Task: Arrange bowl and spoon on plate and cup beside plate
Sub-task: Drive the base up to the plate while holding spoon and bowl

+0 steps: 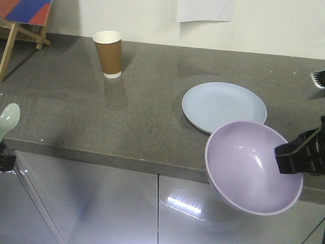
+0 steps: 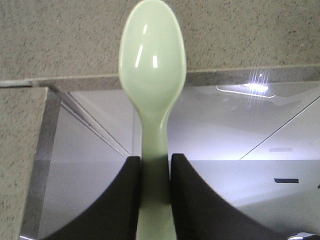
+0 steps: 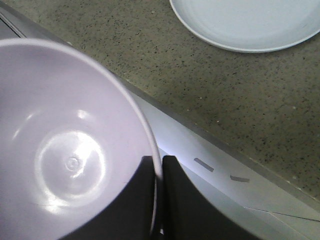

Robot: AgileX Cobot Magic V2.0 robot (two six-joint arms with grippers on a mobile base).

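Right wrist-mounted view first: my right hand (image 3: 159,172) is clamped on the rim of the bowl (image 3: 70,150), one finger inside the wall and one outside. The bowl hangs tilted in the air beyond the front edge of the tabletop (image 3: 200,85), not over it. The plate (image 3: 250,25) lies flat at about one o'clock from the bowl, apart from it across bare stone.

From the front camera the bowl sits at five o'clock of the plate and covers its near rim in the picture; I judge that to be overlap only, not contact. The cup (image 1: 108,53) stands upright far back at ten o'clock from the plate, well apart.

My left hand (image 2: 155,165) pinches the handle of the spoon (image 2: 152,75), the scoop pointing out past the fingers, held off the front edge at the far left.

The step, as I read it, is to seat the bowl on the plate. A rim pinch is a thin hold, so I should move slowly, level the bowl first, clear the edge, and come down toward eleven o'clock over the plate. I would place it a little off centre to leave room for the spoon, and let go only once the base rests flat.
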